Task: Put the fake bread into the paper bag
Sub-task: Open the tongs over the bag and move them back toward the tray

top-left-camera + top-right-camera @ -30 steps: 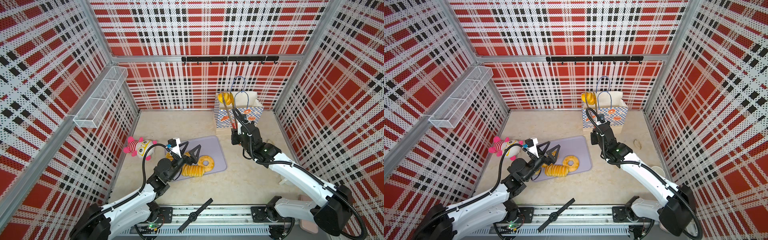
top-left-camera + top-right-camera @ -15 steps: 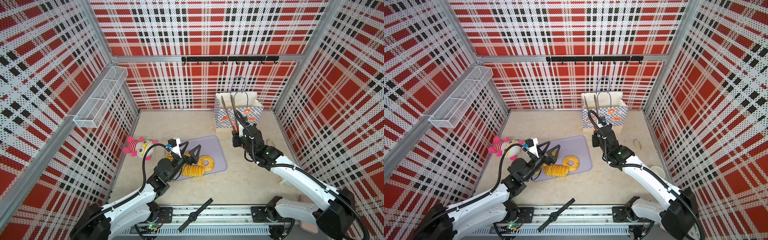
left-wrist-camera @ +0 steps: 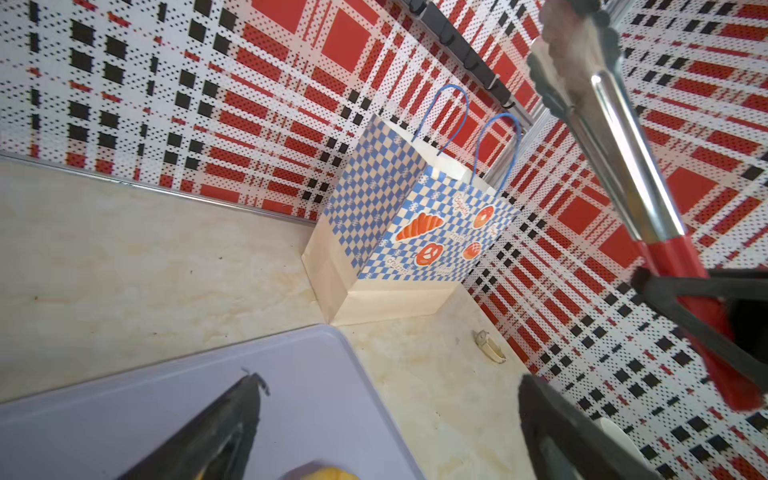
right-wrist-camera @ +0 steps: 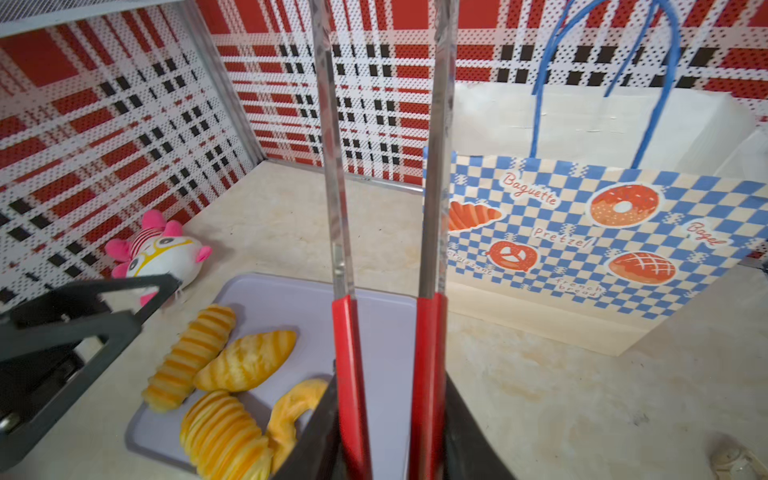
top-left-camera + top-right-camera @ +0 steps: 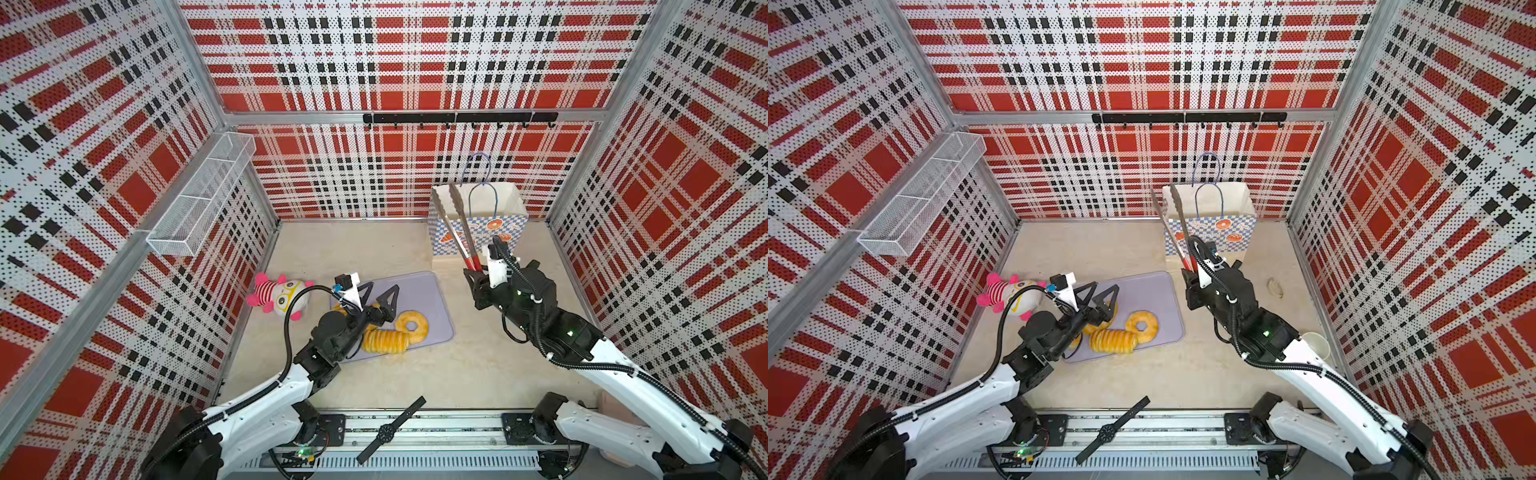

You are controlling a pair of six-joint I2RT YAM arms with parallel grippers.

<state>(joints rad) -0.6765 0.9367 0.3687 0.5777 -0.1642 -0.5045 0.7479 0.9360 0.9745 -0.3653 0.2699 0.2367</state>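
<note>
A pink-striped plush doll (image 5: 279,294) lies on the table (image 5: 374,249) near a lavender tray (image 5: 424,291); red-handled metal tongs (image 4: 430,353) stand raised, arms apart; a wire basket (image 5: 203,195) hangs high at the left.

The tongs (image 4: 432,187) have polished metal arms and matt red grips. The bag (image 4: 582,232) is matt paper, the bread (image 4: 245,361) glossy, the tray (image 4: 291,303) smooth matt plastic, the doll (image 4: 166,253) plush cloth.

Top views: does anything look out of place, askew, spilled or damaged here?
A black wristwatch lies diagonally across the front rail, off the table. A pink plush doll lies beside the tray, unrelated to the job. Nothing looks spilled or damaged.
</note>
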